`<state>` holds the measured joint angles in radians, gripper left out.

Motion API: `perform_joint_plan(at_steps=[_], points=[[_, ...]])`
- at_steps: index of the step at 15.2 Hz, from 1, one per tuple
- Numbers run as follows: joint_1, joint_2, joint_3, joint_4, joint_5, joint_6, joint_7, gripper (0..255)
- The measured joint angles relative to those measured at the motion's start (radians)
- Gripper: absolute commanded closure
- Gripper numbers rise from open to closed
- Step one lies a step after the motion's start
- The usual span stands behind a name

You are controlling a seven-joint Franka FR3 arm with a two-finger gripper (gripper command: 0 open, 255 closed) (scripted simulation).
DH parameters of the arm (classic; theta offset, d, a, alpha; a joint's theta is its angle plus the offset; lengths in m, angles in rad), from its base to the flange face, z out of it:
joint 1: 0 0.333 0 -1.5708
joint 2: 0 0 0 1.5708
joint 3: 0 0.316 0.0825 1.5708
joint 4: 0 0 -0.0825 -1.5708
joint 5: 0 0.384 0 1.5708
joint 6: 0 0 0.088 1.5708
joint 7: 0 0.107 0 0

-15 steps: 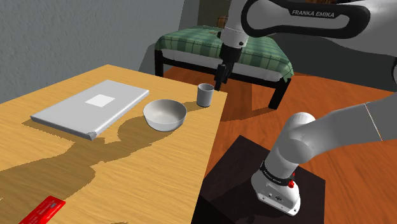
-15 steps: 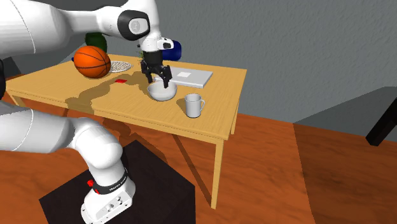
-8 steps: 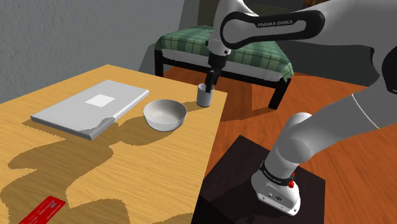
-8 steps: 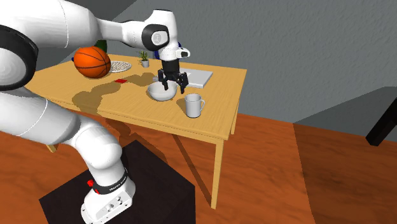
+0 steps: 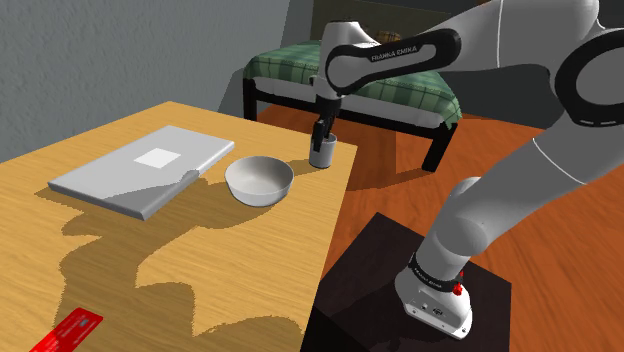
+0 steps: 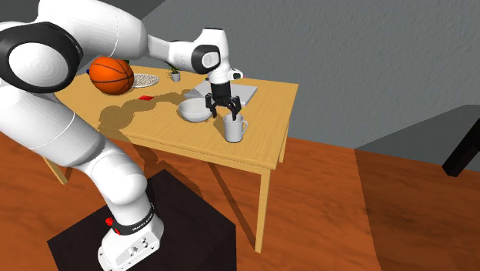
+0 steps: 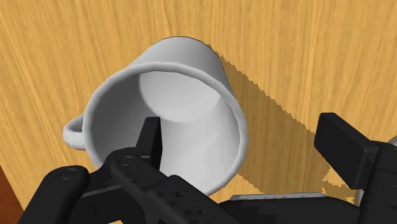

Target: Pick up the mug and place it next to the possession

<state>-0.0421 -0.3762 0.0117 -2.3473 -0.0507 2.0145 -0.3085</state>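
Your gripper [image 5: 322,136] has come down since the previous frame onto the white mug [image 5: 321,153], which stands upright by the desk [image 5: 250,270] edge. The fingers [image 7: 151,139] are spread, one inside the rim and one outside. A white bowl [image 5: 259,181] sits just beside it, with a grey slab [image 5: 140,168] beyond.

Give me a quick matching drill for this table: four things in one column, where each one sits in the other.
1. mug
2. bowl
3. basketball
4. red card

A. between the laptop and the mug
B. at the shoulder view's bottom left corner
C. under the open claw, one finger inside its rim
D. beside a plate, far from the mug

Pairs: 1-C, 2-A, 3-D, 4-B.
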Motion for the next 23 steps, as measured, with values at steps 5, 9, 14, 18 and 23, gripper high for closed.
perform_joint_plan(at_steps=[5, 9, 14, 18, 23], points=[[-0.002, 0.02, -0.003, -0.042, -0.003, 0.062, -0.001, 0], [-0.002, 0.021, -0.003, -0.046, -0.004, 0.068, -0.001, 0], [-0.002, 0.021, -0.003, -0.046, -0.004, 0.068, -0.001, 255], [-0.002, 0.021, -0.003, -0.046, -0.004, 0.068, -0.001, 255], [-0.002, 0.018, -0.003, -0.041, -0.003, 0.06, -0.002, 255]])
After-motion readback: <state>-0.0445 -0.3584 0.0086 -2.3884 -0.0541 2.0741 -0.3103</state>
